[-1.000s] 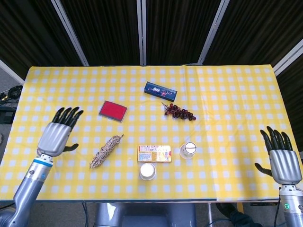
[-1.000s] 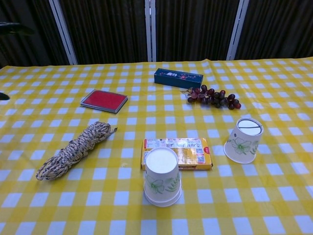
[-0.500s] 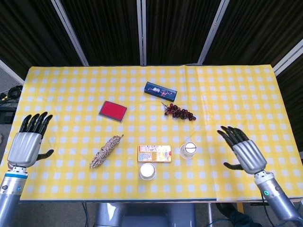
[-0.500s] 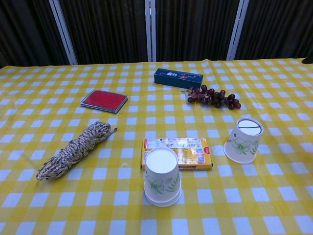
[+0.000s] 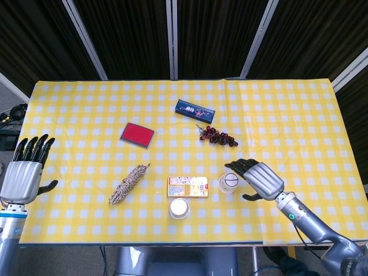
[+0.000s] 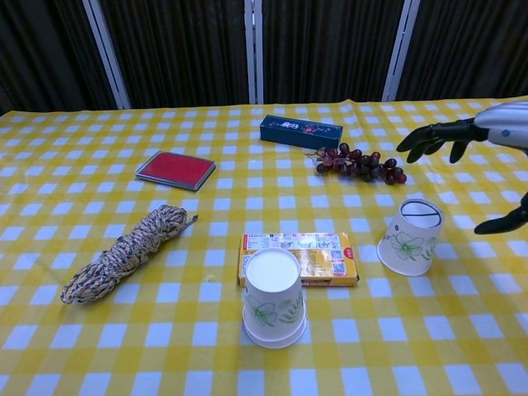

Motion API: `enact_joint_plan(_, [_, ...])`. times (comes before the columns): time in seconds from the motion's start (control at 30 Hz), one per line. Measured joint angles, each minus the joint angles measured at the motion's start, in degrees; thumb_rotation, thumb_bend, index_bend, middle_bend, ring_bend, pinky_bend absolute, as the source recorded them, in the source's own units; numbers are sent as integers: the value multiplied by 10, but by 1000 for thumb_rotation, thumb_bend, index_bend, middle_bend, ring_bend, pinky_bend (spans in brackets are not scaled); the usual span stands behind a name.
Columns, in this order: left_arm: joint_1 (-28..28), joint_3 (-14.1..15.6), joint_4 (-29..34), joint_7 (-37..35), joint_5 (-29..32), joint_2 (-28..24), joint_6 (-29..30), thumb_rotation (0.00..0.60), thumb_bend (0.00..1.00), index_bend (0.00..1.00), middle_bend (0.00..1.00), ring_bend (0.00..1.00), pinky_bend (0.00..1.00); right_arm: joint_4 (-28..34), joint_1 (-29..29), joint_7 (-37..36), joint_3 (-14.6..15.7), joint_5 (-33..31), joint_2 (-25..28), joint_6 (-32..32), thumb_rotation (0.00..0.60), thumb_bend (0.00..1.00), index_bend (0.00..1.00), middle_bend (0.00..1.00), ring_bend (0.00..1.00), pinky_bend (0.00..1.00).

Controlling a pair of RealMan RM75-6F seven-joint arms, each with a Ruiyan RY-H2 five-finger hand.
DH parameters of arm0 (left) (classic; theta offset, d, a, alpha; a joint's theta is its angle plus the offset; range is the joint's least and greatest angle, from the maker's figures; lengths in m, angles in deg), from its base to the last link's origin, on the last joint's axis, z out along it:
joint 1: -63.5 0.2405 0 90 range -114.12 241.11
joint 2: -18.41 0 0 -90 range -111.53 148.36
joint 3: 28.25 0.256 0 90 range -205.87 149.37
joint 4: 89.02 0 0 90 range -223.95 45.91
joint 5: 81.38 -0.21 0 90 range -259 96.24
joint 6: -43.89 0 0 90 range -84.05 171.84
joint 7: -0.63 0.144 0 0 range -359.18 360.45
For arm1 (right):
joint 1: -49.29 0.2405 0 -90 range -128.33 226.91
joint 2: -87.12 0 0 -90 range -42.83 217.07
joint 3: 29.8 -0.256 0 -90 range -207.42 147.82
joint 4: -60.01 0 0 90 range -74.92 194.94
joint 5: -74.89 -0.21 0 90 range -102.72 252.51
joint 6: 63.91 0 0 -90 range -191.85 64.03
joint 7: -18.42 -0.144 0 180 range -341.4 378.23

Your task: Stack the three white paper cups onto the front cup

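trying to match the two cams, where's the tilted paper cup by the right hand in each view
Head view: the tilted paper cup sits lower centre-right, just left of the right hand.
Chest view: right of centre, below the hand's fingers.
Shared landmark: the yellow snack box lies directly left of the cup in both.

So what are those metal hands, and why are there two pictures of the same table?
They belong to a robot with two arms. One camera looks down from its head, the other looks forward from its chest, so you get two views. On the yellow checked tablecloth lie two upside-down paper cups: the front cup and the right cup. There is also a snack box, a bundle of rope, grapes, a red pad and a blue box. The right hand hovers open beside the right cup. The left hand is open at the table's edge. Neither holds anything.
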Motion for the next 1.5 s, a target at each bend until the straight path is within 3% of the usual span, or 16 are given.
enact_joint_plan(0.47, [9, -12, -1, 7, -6, 3, -19, 600, 0, 0, 0, 0, 0, -22, 35, 105, 5, -41, -59, -59, 600, 82, 163, 255, 271, 308])
enact_joint_plan(0.6, [10, -15, -2, 5, -7, 2, -26, 600, 0, 0, 0, 0, 0, -31, 38, 118, 6, -58, -66, -65, 600, 124, 196, 293, 310, 355])
enact_joint_plan(0.83, [10, -21, -4, 2, -6, 1, -39, 600, 0, 0, 0, 0, 0, -56, 40, 126, 9, -75, -82, -65, 600, 245, 343, 407, 432, 500])
enact_joint_plan(1.03, [10, -24, -5, 4, -7, 1, -47, 600, 0, 0, 0, 0, 0, -59, 41, 126, 14, -77, -83, -61, 600, 276, 372, 430, 452, 517])
enact_joint_plan(1.23, [12, -27, -5, 3, -8, 1, -53, 600, 0, 0, 0, 0, 0, -36, 39, 118, 14, -67, -67, -36, 600, 282, 366, 430, 452, 516])
enact_joint_plan(1.5, [17, -30, -2, -4, -16, -4, -54, 600, 0, 0, 0, 0, 0, 67, 35, 100, 14, -19, 6, 20, 600, 283, 360, 431, 452, 516])
